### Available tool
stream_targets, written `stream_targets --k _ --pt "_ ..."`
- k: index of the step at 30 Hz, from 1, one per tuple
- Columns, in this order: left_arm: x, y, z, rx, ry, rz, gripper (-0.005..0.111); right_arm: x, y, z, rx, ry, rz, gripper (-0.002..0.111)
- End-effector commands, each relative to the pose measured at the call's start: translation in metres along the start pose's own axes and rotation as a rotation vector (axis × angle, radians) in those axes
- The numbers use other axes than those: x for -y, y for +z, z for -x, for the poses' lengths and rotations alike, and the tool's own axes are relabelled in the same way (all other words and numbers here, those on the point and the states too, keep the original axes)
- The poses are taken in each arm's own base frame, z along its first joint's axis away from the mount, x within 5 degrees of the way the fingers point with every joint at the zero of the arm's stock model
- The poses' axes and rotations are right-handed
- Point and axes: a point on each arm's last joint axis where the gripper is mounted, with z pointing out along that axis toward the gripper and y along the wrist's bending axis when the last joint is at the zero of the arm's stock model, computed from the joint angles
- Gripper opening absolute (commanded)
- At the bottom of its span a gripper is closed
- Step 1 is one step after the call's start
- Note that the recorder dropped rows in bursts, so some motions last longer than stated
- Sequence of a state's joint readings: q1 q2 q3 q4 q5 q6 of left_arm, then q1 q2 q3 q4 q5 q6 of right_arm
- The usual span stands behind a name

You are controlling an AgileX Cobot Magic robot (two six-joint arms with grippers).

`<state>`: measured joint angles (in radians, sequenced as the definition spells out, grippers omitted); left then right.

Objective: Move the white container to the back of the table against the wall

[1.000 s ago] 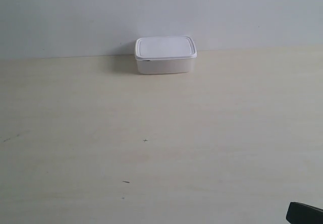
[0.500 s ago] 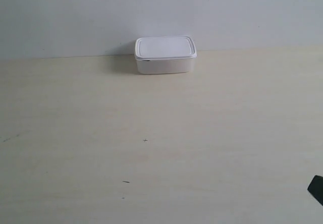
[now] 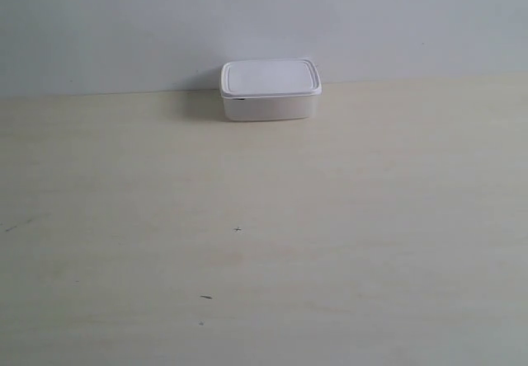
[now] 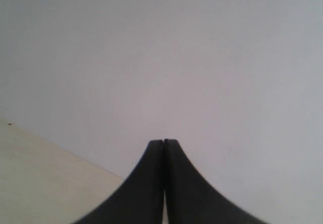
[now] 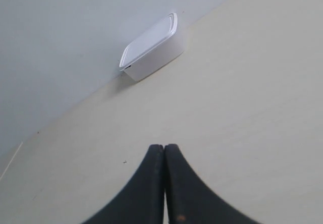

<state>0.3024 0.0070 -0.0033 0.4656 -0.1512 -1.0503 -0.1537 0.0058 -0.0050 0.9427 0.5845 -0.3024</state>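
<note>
White container (image 3: pixel 271 90) is sitting lid-on at the back edge of the desk (image 3: pixel 264 242), right up by the wall (image 3: pixel 247 20). Can't tell if it actually touches. Left fingers (image 4: pixel 151 178) are pressed together, nothing in them, facing mostly wall. Right fingers (image 5: pixel 151 178) are together too, empty, over the desk and well apart from the container.

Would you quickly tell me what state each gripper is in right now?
Left gripper: closed, holding nothing.
Right gripper: closed, holding nothing; the white container sits well apart from it.
</note>
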Motion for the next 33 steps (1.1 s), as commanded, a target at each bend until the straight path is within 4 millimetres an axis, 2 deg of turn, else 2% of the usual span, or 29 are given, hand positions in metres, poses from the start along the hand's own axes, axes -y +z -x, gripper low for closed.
stream_targets --k 1,11,17,19,21,25,33 --pt "0.001 -0.001 -0.001 -0.010 -0.002 -0.023 0.000 0.001 0.000 -0.001 0.003 -0.017 -0.007 0.000" --pt "0.002 -0.001 -0.005 -0.059 0.017 -0.052 0.000 0.004 0.000 0.000 0.012 -0.064 -0.042 0.000" --pt "0.002 -0.001 -0.009 -0.094 0.408 -0.075 0.000 0.019 -0.005 0.012 0.068 -0.424 -0.257 0.000" --pt "0.002 -0.002 -0.010 -0.105 0.552 -0.088 0.000 0.021 -0.006 0.016 0.091 -0.486 -0.294 0.000" --pt "0.002 -0.002 -0.011 -0.108 0.598 -0.091 0.000 0.022 -0.006 0.016 0.094 -0.489 -0.297 0.000" --pt "0.000 -0.002 -0.011 -0.114 0.569 -0.069 0.000 0.022 -0.006 0.016 0.094 -0.489 -0.297 0.000" --pt "-0.009 -0.002 -0.010 -0.130 0.345 0.044 0.000 0.022 -0.006 0.016 0.094 -0.489 -0.297 0.000"
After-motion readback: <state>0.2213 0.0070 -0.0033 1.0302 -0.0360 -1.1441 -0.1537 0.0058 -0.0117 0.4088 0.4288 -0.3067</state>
